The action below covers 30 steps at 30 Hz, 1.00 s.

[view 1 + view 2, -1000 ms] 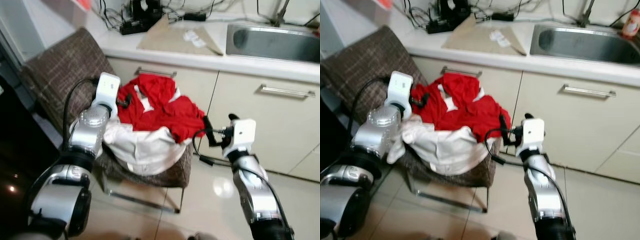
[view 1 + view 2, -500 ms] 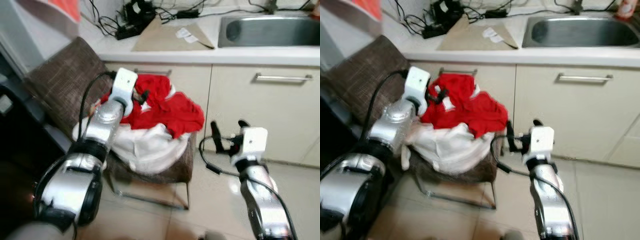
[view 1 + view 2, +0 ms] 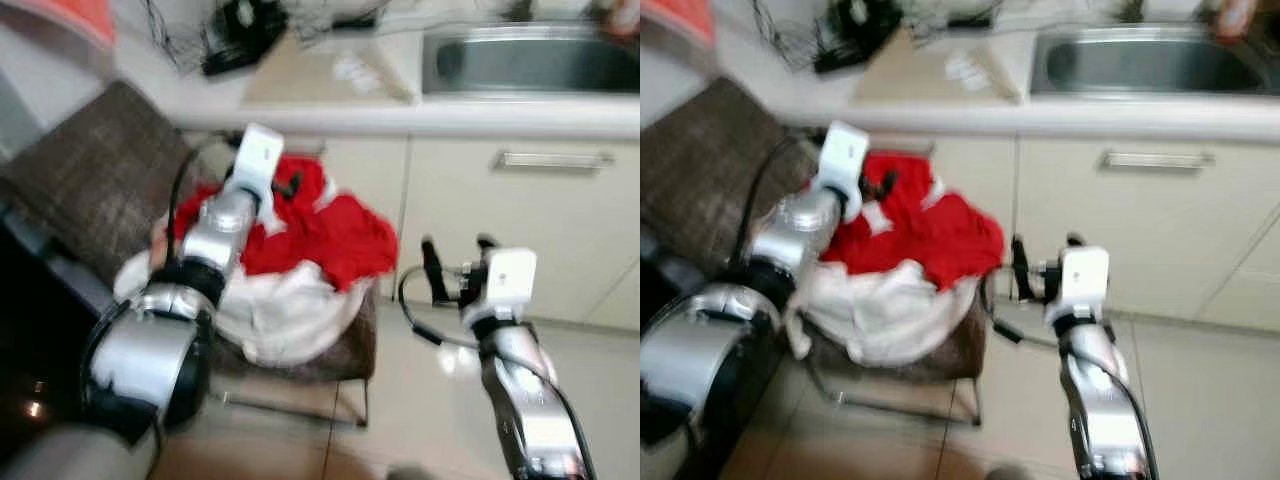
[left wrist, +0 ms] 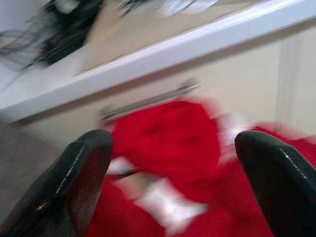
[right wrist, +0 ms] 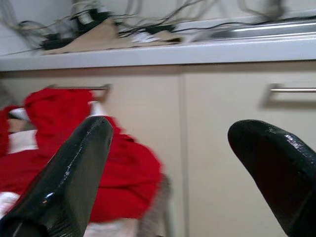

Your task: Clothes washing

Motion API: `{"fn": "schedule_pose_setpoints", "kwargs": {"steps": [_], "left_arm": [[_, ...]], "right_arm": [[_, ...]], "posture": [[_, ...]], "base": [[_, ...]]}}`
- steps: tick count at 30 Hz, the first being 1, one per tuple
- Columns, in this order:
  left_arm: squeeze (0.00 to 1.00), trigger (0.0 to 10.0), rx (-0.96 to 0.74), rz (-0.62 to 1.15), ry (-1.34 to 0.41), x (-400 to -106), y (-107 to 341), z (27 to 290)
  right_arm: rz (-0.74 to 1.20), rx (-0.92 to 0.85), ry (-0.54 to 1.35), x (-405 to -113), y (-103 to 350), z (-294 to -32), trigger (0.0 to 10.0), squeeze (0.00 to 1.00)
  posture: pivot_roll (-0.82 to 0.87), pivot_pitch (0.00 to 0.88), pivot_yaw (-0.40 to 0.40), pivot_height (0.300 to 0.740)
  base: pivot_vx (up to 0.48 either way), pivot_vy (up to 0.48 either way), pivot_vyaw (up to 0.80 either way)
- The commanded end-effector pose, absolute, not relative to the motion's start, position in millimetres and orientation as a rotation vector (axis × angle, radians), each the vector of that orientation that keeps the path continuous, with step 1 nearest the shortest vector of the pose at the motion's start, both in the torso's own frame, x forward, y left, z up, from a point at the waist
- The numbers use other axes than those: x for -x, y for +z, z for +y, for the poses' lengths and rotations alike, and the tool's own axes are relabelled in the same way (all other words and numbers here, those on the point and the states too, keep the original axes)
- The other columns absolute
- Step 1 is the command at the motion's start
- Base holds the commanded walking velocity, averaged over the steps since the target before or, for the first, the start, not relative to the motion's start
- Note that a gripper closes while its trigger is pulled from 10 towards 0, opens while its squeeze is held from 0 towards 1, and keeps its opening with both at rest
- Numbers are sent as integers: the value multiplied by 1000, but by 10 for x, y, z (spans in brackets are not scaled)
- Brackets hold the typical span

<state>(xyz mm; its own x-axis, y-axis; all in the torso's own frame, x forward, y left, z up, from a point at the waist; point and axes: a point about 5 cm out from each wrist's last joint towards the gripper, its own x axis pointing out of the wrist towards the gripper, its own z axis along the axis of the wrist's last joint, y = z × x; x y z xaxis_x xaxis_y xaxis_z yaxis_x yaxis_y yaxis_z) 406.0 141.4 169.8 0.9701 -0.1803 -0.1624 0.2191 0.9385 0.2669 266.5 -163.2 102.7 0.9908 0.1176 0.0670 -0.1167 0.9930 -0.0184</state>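
A red garment [image 3: 325, 228] lies on top of a white garment [image 3: 285, 312], both heaped on the seat of a brown woven chair [image 3: 65, 175]. My left gripper [image 3: 287, 186] reaches over the back of the pile, open, its fingers [image 4: 84, 168] spread above the red garment [image 4: 168, 148] without holding it. My right gripper [image 3: 456, 262] hangs open in front of the cabinet, to the right of the chair and apart from the clothes, with the red garment [image 5: 59, 148] off to one side of its fingers [image 5: 74, 173]. The eye views are blurred.
Behind the chair runs a white counter [image 3: 520, 118] with a steel sink [image 3: 530, 60], a cardboard sheet [image 3: 325, 75] and a tangle of black cables [image 3: 235, 35]. Cream cabinet doors with bar handles [image 3: 553, 159] stand below. Tiled floor [image 3: 420, 420] lies to the right.
The camera has shifted. My left arm has stretched further forward over the red garment. My right gripper has drawn away from the pile's right edge toward the cabinet.
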Motion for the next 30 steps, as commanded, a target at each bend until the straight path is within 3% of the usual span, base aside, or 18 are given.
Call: {"fn": "schedule_pose_setpoints", "kwargs": {"steps": [1, 10, 19, 24, 30], "left_arm": [[0, 10000, -315, 189, -145, -4079, 1694, 1543], [0, 10000, -282, 326, -58, -4067, 1593, 1665], [0, 10000, -280, 388, 76, -4000, 1446, 1837], [0, 10000, -55, 397, 18, -3982, 1356, 1638], [0, 10000, -40, 428, -57, -3918, 1193, 1422]], "right_arm": [[-78, 3, 139, -2660, 1068, -1568, 10000, 0], [-79, 2, 171, -2377, 1153, -1431, 10000, 0], [8, -14, 84, -1911, 1147, -1548, 10000, 0], [60, -7, 69, -1686, 1197, -1584, 10000, 0], [86, -29, 68, -1591, 1237, -1489, 10000, 0]], "posture": [[-328, 15, 132, 723], [-449, 143, 178, 723], [-548, 282, 168, 723], [-589, 340, 148, 723], [-596, 368, 155, 723]], "base": [[0, 0, 0], [0, 0, 0], [0, 0, 0], [0, 0, 0], [0, 0, 0]]}}
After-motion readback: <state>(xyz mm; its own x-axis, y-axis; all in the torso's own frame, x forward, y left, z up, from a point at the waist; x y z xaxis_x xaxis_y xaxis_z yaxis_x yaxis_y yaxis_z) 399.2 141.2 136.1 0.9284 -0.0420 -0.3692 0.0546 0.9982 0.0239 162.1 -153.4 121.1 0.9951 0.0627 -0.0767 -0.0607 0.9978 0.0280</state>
